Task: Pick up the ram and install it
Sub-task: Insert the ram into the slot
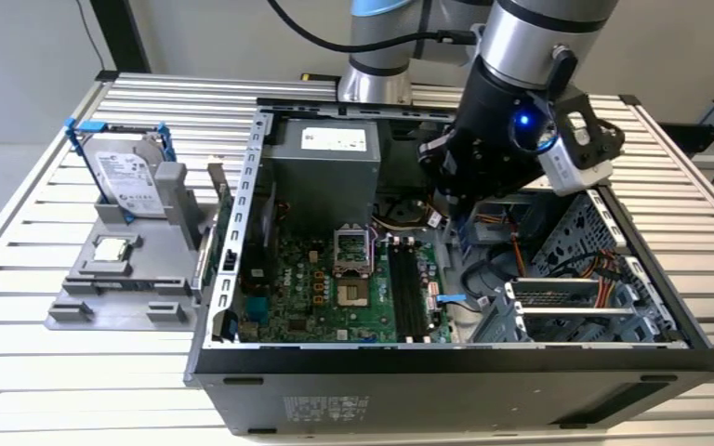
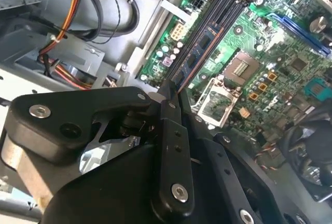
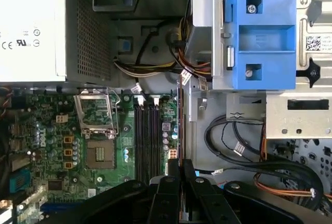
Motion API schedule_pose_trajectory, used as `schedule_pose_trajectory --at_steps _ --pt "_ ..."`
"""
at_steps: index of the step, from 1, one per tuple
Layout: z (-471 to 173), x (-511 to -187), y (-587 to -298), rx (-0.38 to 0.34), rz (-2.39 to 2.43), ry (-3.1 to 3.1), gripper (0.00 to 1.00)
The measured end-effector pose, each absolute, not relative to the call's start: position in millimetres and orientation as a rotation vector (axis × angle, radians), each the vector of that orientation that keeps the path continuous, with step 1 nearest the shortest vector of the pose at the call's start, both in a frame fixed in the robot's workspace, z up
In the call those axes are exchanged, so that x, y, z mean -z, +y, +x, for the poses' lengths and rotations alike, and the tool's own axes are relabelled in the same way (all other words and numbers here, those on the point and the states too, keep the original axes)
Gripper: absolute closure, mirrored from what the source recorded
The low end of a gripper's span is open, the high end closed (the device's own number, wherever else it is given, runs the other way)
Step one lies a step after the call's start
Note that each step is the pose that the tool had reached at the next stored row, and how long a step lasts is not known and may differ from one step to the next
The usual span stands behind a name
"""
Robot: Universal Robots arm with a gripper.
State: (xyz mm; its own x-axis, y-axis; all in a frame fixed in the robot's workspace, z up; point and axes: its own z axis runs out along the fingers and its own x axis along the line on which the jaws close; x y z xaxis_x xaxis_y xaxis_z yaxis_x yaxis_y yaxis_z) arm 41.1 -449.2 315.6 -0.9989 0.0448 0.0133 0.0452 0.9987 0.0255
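The end effector [image 3: 180, 164] clenched the ram [image 3: 179, 115] over the motherboard [image 3: 52, 130] inside the case [image 1: 254, 186], just beside the slots [image 1: 409, 293], at about one o'clock from them in the exterior view.

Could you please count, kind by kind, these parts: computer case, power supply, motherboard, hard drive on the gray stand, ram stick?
computer case: 1
power supply: 1
motherboard: 1
hard drive on the gray stand: 1
ram stick, one held by the gripper: 2
Total: 6
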Motion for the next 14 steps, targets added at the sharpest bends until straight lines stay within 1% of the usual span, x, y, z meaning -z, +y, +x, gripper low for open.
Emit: schedule_pose_trajectory --at_steps 7,14 --pt "38.5 -303.7 -449.2 0.035 -0.138 -3.129 1.00" --pt "36.7 -299.3 -449.5 0.035 -0.137 -3.130 1.00"
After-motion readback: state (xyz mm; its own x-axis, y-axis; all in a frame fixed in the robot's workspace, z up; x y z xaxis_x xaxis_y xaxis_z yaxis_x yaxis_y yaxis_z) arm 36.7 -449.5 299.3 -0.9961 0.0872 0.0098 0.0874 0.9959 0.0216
